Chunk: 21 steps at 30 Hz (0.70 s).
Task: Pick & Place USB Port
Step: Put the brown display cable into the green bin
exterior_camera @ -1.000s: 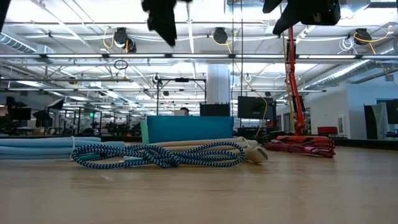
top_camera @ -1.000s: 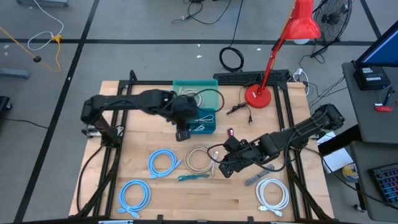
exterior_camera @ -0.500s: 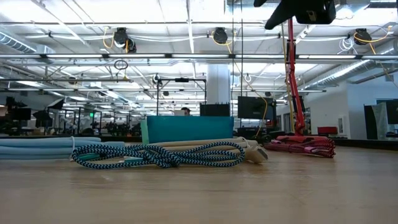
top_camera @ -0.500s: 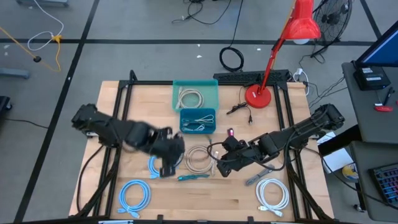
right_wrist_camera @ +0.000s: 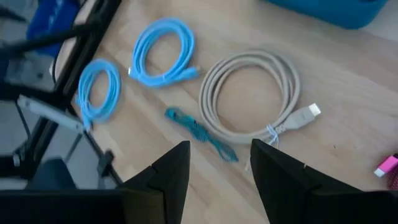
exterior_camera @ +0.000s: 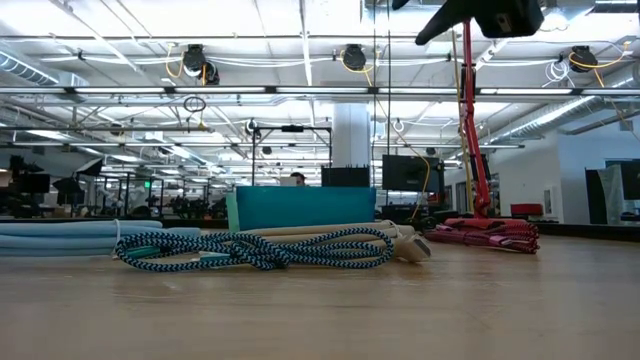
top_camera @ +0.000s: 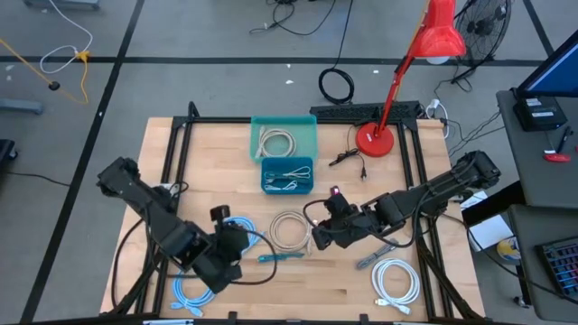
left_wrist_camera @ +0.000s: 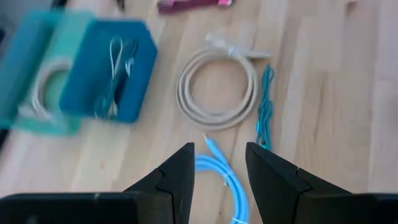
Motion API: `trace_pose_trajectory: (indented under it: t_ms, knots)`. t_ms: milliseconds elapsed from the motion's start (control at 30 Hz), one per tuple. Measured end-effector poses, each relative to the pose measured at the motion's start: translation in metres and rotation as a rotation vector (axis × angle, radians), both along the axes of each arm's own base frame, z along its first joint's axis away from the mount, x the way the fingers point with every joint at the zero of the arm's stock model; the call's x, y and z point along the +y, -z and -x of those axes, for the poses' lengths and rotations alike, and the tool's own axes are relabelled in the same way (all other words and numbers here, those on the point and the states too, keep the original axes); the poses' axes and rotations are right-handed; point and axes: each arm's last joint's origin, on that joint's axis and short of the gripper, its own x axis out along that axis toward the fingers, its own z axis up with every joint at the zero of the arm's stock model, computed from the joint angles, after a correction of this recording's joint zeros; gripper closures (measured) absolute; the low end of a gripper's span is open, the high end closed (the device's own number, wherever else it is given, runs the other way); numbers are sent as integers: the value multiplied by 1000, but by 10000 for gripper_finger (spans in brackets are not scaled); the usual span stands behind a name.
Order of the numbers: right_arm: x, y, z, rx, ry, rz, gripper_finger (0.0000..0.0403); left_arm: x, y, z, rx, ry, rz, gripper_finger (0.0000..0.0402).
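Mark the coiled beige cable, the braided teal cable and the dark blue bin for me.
Coiled beige cable [left_wrist_camera: 216, 88], left wrist view, on the coil's upper loop.
Braided teal cable [right_wrist_camera: 200, 131], right wrist view, mid-length.
Dark blue bin [top_camera: 287, 187], high view, on its front wall.

Probably lab: ceiling trusses [exterior_camera: 300, 90], monitors [exterior_camera: 405, 172]

Grey floor [top_camera: 226, 86], red desk lamp [top_camera: 440, 36]
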Motion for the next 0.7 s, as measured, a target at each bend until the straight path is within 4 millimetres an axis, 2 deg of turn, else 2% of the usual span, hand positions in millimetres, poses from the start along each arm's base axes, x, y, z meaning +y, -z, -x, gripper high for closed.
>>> trace_pose_trajectory:
  t_ms: [200,367,533,700]
  knots:
    - [2,11,-2,-33,36,-48,241,-1,35,9,34,-248,118,254]
    - [4,21,-6,-108,35,-84,241,4,44,7,-11,-435,198,254]
    - [6,34,-11,-217,5,-131,241,17,41,-16,-99,-542,338,254]
    - [9,40,-12,-264,-96,-185,241,45,42,-56,-122,-508,476,254]
